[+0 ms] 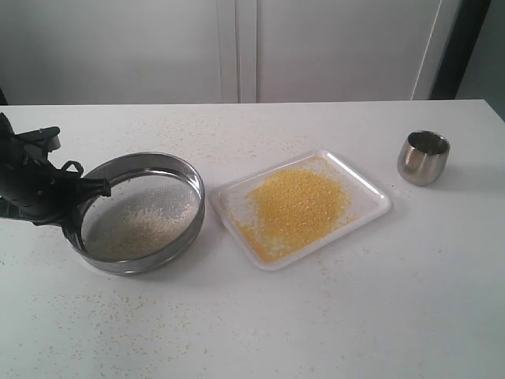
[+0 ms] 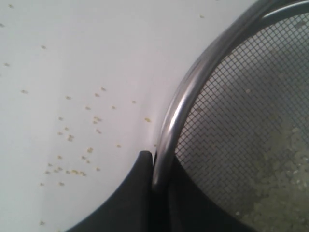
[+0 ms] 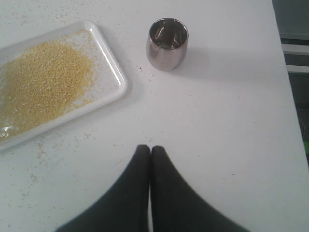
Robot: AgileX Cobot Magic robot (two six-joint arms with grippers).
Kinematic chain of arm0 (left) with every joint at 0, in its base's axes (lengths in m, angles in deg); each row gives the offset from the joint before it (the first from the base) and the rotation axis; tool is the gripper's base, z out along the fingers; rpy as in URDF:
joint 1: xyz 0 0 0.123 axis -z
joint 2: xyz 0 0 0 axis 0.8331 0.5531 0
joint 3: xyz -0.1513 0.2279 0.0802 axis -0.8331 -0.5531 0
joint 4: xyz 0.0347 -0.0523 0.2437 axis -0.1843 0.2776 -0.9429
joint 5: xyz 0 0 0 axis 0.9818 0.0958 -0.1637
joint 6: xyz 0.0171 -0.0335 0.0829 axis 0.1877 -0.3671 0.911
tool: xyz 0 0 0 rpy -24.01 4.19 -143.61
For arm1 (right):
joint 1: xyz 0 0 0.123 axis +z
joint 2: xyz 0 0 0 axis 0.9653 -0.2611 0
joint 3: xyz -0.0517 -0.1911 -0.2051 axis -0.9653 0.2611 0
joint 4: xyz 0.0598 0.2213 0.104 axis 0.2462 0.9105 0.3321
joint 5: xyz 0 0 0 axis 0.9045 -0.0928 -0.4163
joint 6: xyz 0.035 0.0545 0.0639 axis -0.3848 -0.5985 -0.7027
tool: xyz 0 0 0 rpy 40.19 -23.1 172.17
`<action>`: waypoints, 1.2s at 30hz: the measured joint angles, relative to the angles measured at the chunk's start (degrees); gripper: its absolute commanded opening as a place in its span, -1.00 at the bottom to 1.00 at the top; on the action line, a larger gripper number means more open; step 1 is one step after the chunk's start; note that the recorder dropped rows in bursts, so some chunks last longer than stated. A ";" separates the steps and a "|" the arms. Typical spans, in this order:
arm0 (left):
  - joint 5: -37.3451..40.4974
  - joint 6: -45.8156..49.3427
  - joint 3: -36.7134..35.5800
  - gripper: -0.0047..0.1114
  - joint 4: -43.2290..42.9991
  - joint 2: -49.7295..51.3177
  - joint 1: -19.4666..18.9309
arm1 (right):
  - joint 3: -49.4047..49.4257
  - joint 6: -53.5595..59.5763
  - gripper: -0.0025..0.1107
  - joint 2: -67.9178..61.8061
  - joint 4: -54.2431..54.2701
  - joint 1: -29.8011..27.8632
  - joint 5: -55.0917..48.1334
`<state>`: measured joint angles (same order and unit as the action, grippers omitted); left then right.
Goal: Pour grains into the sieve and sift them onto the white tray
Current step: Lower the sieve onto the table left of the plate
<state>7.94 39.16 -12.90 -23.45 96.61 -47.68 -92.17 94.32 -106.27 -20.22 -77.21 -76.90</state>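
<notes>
Flanking the white tray (image 1: 367, 193) stand sieve (image 1: 158, 260) and cup (image 1: 423, 158).

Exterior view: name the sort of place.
Likely a robotics test bench, not a real kitchen: plain white table, blank wall panels behind, with a sieve, white tray and steel cup.

Exterior view: elevated, facing the tabletop (image 1: 355, 316) obliquely, whole layout visible. Left wrist view: very close, looking down on the sieve (image 2: 167, 125) rim. Right wrist view: higher, sharing the white tray (image 3: 116, 72) and cup (image 3: 166, 46) with exterior
</notes>
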 measured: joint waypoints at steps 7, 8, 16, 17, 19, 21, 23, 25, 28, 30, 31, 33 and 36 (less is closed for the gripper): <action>0.00 -0.11 0.00 -0.92 -1.02 0.00 0.00 | 0.00 0.00 -0.96 0.00 0.00 0.00 0.00; 0.00 -0.11 0.00 -0.92 -1.02 0.00 0.00 | 0.00 0.00 -0.96 0.00 0.00 0.00 0.00; 0.00 -0.22 0.00 -0.89 -1.24 0.00 0.00 | 0.00 0.00 -0.96 0.00 0.00 0.00 0.00; 0.00 -0.22 0.00 -0.84 -1.24 0.00 0.00 | 0.00 0.00 -0.96 0.00 0.00 0.00 0.00; 0.00 -0.22 0.00 -0.69 -1.24 0.00 0.00 | 0.00 0.00 -0.96 0.00 0.00 0.00 0.00; 0.00 -0.22 0.00 -0.49 -1.36 0.00 0.00 | 0.00 0.00 -0.96 0.00 0.00 0.00 0.00; -0.31 -0.22 0.00 -0.31 -1.36 0.00 0.00 | 0.00 0.00 -0.96 0.00 0.00 0.00 0.00; -0.43 -0.22 0.00 -0.20 -1.48 -0.11 0.00 | 0.00 0.00 -0.96 0.00 0.00 0.00 0.00; -0.53 -0.22 0.00 -0.12 -2.37 -0.11 0.00 | 0.00 0.00 -0.96 0.00 0.00 0.00 0.00; -0.53 -0.22 0.00 -0.11 -2.49 -0.11 0.00 | 0.00 0.00 -0.96 0.00 0.00 0.00 0.00; -0.53 -0.22 0.00 -0.11 -2.59 -0.11 0.00 | 0.00 0.00 -0.96 0.00 0.00 0.00 0.00; -0.53 -0.22 0.00 -0.11 -2.59 -0.11 0.00 | 0.00 0.00 -0.96 0.00 0.00 0.00 0.00; -0.53 -0.22 0.00 -0.11 -2.59 -0.11 0.00 | 0.00 0.00 -0.96 0.00 0.00 0.00 0.00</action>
<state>7.41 38.93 -12.90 -26.04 96.50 -47.68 -92.17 94.32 -106.27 -20.22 -77.21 -76.90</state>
